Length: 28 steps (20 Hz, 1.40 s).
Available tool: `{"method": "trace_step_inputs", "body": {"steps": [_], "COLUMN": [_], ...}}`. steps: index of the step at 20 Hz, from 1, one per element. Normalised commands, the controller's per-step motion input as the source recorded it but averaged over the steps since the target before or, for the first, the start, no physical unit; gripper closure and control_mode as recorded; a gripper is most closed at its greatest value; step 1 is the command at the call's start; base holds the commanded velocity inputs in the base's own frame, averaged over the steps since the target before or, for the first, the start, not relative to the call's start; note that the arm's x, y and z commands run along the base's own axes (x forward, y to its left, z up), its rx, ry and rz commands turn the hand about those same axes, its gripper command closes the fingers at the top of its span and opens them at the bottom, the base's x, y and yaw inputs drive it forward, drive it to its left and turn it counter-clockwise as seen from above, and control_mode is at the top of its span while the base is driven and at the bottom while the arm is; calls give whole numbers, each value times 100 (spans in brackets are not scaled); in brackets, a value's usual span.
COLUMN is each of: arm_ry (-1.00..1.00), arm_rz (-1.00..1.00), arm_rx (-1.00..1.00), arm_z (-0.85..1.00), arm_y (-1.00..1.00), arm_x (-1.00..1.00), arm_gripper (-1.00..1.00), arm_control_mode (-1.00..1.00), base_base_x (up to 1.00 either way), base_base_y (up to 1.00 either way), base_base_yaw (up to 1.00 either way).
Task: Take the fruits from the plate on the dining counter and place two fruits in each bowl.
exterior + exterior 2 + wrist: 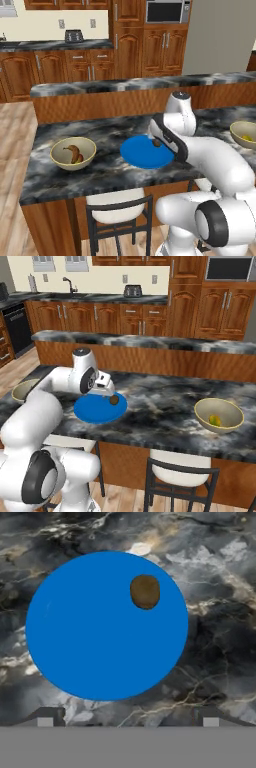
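From the left base view, the dining counter (pixel 100 165) runs black-and-grey marbled over reddish wooden sides, a raised ledge behind it and wooden wall cabinets (pixel 150 45) beyond; the blue plate (pixel 142 155) lies under the gripper (pixel 161 136), one bowl (pixel 73 153) well off to the jaws' left with a brown banana (pixel 74 152) and an orange-green fruit (pixel 80 158) in it, the other bowl (pixel 245 135) far to their right holding a yellow-green fruit (pixel 247 138). A dark chair (pixel 118 220) stands below the counter edge on the wooden floor (pixel 15 130). In the right base view the same plate sits just below the gripper, a dark brown ball (pixel 114 400) on it beside the hand, and the right-hand bowl lies well apart. In the hand view the jaws stand spread wide with nothing between them, both tips over bare stone; the plate lies ahead of them, the ball near its far rim, toward the right tip's side.
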Motion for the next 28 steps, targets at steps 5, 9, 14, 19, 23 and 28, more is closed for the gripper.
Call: {"method": "trace_step_inputs", "body": {"steps": [5,9,14,19,23,28], "arm_ry": [1,0,0,0,3,1], "arm_rz": [0,0,0,0,0,0], "arm_rx": [0,0,0,0,0,0], "arm_z": [-31,-49,-54,-49,-19,-10], "arm_y": [-10,-19,-9,-1,-5,-11], "arm_x": [100,94,66,24,0,-1], "arm_gripper": [-100,-100,-100,-100,-100,-100], "arm_control_mode": [-100,-100,-100,-100,-100,-100], "base_base_x": [0,0,0,0,0,0], "base_base_y": [0,0,0,0,0,0], "base_base_yaw": [0,0,0,0,0,0]}}
